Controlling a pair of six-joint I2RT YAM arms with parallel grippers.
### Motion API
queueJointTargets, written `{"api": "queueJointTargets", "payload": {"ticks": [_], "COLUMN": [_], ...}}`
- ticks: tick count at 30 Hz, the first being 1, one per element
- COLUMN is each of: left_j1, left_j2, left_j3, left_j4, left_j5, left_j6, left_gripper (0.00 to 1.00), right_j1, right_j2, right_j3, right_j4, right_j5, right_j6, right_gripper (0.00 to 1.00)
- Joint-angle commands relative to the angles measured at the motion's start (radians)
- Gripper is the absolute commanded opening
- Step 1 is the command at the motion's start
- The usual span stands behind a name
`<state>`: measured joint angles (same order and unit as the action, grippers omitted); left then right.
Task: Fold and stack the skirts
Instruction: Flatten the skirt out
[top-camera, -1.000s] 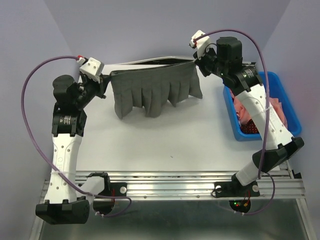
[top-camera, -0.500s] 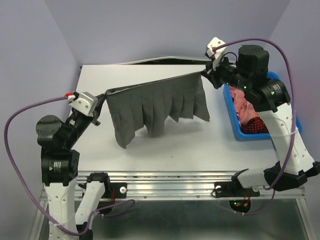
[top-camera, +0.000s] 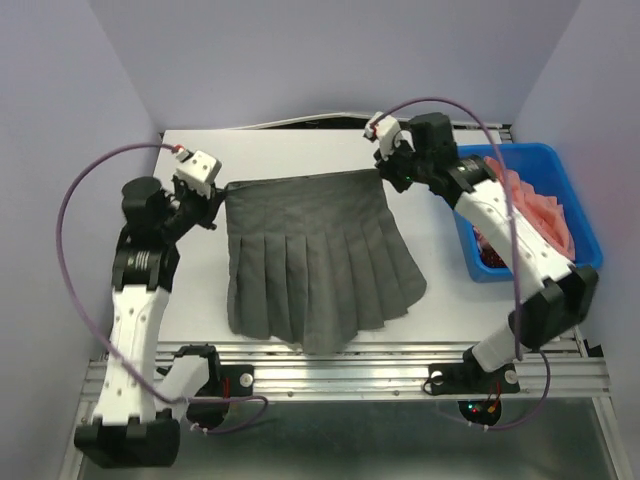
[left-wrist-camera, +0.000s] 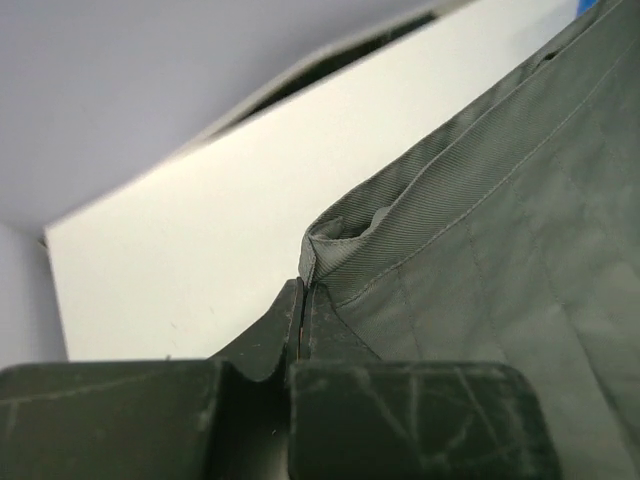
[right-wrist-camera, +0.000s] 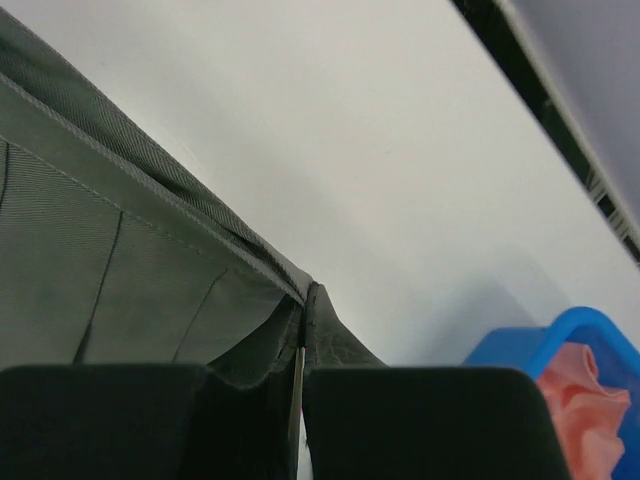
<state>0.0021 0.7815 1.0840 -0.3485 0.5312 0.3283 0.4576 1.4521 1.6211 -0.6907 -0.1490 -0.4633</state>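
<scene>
A dark grey pleated skirt (top-camera: 315, 255) is held spread out in the air above the white table (top-camera: 440, 330), waistband at the back, hem near the front edge. My left gripper (top-camera: 218, 197) is shut on the waistband's left corner (left-wrist-camera: 325, 250), and my right gripper (top-camera: 385, 172) is shut on its right corner (right-wrist-camera: 312, 300). In both wrist views the jaws are pressed together with grey cloth pinched at the tips. A dark red skirt with white dots (top-camera: 497, 257) shows partly in the blue bin, under pink cloth.
A blue plastic bin (top-camera: 580, 205) stands at the table's right edge, holding pink garments (top-camera: 535, 210). Grey walls close in the back and both sides. The metal rail (top-camera: 350, 365) runs along the front edge.
Both arms have lowered the grey skirt some way, still holding it in the air above the table; its hem has swung toward the front.
</scene>
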Motion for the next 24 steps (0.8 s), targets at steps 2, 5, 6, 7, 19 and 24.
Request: {"api": "queueJointTargets", "payload": {"ticks": [2,5,6,7,19,24], "left_j1": [0.013,0.013,0.012,0.010,0.009,0.009], "left_j2": [0.357,0.560,0.606,0.648,1.118,1.034], "left_j3": [-0.038,0.023,0.043,0.088,0.512,0.512], "left_j4": [0.149,0.216,0.253,0.272,0.249,0.148], "left_j5": [-0.155,-0.148,-0.145,-0.145,-0.184,-0.197], "left_j6": [-0.046,-0.070,-0.077,-0.098,-0.198,-0.147], "left_gripper": [0.00,0.00,0.00,0.00,0.40,0.71], "right_j1": [-0.046,-0.069,-0.085,-0.094,-0.140,-0.151], "right_j2": [0.215,0.371,0.413,0.491,0.754,0.651], "right_j3": [-0.049,0.024,0.055,0.087,0.385,0.366], "right_j4": [0.213,0.276,0.280,0.280,0.252,0.122], "right_j5": [0.178,0.204,0.206,0.200,0.279,0.247], "right_j6": [-0.008,0.008,0.017,0.032,0.091,0.043], "right_gripper": [0.01,0.01,0.01,0.01,0.75,0.78]}}
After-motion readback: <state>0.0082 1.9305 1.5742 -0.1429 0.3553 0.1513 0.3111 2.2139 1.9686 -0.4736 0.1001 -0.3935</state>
